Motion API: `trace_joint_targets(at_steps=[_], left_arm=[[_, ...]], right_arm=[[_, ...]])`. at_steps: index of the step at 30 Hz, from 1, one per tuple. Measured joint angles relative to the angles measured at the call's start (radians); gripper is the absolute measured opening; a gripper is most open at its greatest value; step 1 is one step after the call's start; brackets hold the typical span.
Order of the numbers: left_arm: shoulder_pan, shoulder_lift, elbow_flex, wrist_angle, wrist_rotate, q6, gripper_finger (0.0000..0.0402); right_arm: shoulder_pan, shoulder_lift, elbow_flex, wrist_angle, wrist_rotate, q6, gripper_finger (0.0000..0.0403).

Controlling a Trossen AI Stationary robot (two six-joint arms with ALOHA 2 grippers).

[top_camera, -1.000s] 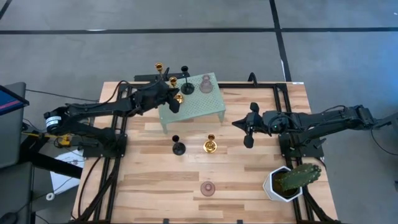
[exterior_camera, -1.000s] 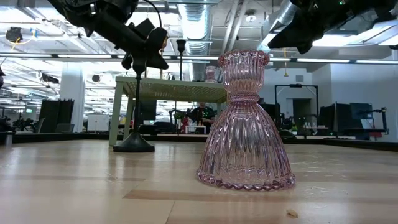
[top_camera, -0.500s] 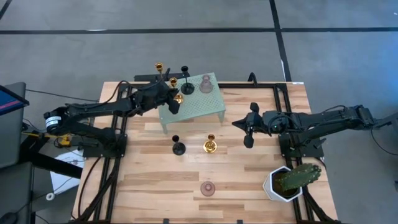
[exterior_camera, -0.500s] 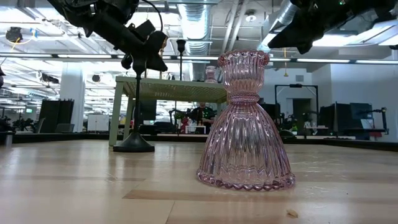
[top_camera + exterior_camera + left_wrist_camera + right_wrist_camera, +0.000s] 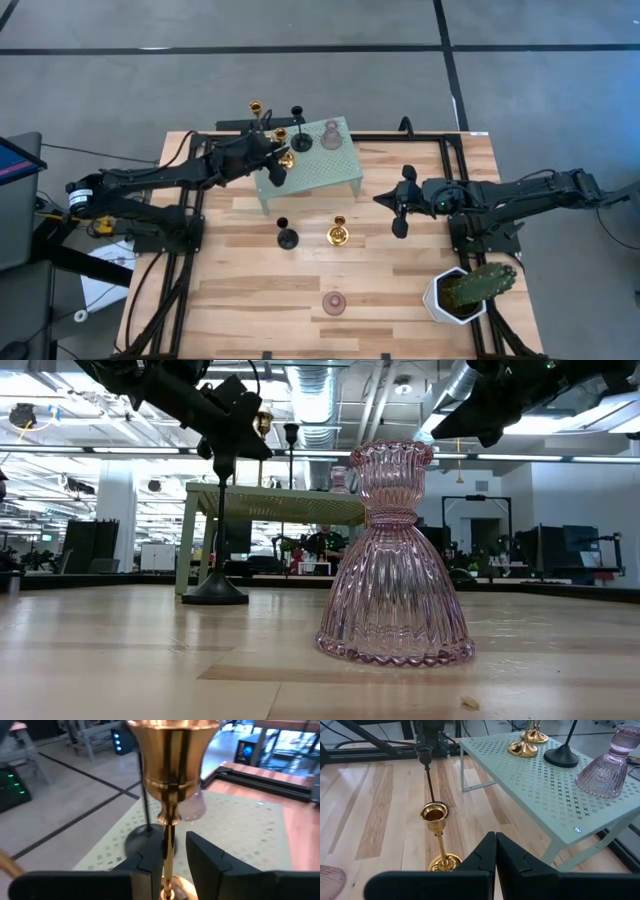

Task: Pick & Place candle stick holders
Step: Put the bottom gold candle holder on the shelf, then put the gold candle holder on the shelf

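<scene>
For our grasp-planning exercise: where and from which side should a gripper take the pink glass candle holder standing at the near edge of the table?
Grip the pink glass candle holder at its narrow waist between cup and flared skirt, coming in level from the side. It stands upright; the ribbed skirt widens downward, so jaws there would probably slip.

Two matte-black jointed arms, each ending in a left hand (image 5: pixel 277 170) or right hand (image 5: pixel 400 203) of blocky dark fingers; black cables trail along both.
</scene>
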State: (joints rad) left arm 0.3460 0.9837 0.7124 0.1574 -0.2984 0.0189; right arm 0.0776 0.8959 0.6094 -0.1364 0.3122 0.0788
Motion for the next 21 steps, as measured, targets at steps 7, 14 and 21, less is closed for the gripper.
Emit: trace_joint_targets(at_steps=[7,14,21], left_arm=[[-0.006,-0.002,0.0,0.0,0.019,0.0,0.0081],[-0.006,-0.002,0.0,0.0,-0.009,0.005,0.0081],[-0.006,-0.002,0.0,-0.008,-0.022,0.055,0.0109]], right_arm=[[0.0,0.0,0.0,0.0,0.0,0.0,0.0],[0.0,0.0,0.0,-0.009,0.0,0.0,0.0],[0.0,0.0,0.0,-0.022,0.0,0.0,0.0]])
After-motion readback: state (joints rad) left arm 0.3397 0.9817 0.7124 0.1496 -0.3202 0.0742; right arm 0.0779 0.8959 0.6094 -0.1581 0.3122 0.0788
